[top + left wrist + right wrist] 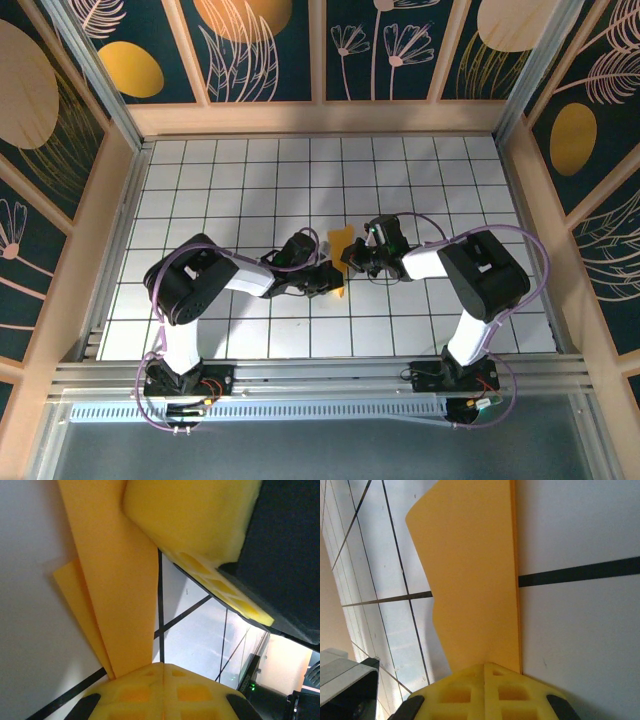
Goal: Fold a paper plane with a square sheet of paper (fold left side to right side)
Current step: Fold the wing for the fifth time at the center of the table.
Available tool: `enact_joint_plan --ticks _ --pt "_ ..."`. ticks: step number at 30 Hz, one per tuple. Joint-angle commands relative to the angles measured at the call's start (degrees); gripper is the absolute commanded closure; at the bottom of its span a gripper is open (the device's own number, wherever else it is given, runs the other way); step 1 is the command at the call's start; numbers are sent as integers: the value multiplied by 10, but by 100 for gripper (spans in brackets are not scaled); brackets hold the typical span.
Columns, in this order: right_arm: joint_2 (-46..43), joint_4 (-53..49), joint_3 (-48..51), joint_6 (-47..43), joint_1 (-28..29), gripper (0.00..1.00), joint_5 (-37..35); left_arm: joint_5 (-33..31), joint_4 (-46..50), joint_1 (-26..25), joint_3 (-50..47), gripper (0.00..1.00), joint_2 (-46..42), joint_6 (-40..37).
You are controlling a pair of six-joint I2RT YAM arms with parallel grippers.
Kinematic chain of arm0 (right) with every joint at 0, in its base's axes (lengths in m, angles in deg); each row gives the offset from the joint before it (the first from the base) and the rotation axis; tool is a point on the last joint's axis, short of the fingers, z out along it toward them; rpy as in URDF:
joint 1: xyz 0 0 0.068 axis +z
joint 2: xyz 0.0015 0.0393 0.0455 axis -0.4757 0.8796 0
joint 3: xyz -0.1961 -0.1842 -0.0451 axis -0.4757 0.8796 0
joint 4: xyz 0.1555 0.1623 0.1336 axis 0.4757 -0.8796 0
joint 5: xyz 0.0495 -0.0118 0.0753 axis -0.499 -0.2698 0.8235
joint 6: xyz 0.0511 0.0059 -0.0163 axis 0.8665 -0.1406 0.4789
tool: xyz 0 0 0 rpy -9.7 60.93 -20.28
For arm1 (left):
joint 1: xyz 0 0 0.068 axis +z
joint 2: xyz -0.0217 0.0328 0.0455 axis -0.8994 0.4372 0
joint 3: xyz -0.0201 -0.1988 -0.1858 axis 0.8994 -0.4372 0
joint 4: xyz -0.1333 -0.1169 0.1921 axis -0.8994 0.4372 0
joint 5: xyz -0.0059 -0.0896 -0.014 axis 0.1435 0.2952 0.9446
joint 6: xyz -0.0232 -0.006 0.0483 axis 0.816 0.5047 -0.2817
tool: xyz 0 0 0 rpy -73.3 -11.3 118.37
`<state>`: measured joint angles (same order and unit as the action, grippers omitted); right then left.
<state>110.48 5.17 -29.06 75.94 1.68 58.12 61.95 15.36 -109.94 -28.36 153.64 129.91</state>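
**Both grippers pinch the folded paper**

We see the orange-yellow paper sheet [341, 241], folded into layers, near the middle of the white grid table [240, 170]. Our left gripper [333, 281] and right gripper [352, 260] are each clamped on it.

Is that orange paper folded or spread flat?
Folded: in the left wrist view the paper shows two layers, one edge peeking from beneath.

White tabletop ruled with black grid lines [250, 180] beneath the left end effector [336, 284] and right end effector [349, 260], pale wooden frame [320, 118] beyond them, dark floral wall panels with golden ovals [265, 50] farther behind, grey metal rail [320, 375] on their near side.
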Motion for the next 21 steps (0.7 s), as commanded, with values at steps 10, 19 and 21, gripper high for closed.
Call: enact_joint_plan --ticks 10,19,21 --pt "-7 -83 -1 -62 18 100 -24 -55 116 -8 29 97 13 -51" --pt "-61 -86 -53 -132 3 100 10 -76 157 -8 24 97 11 -68" --pt "-54 -86 -59 -138 -7 100 16 -76 156 -8 24 97 12 -69"
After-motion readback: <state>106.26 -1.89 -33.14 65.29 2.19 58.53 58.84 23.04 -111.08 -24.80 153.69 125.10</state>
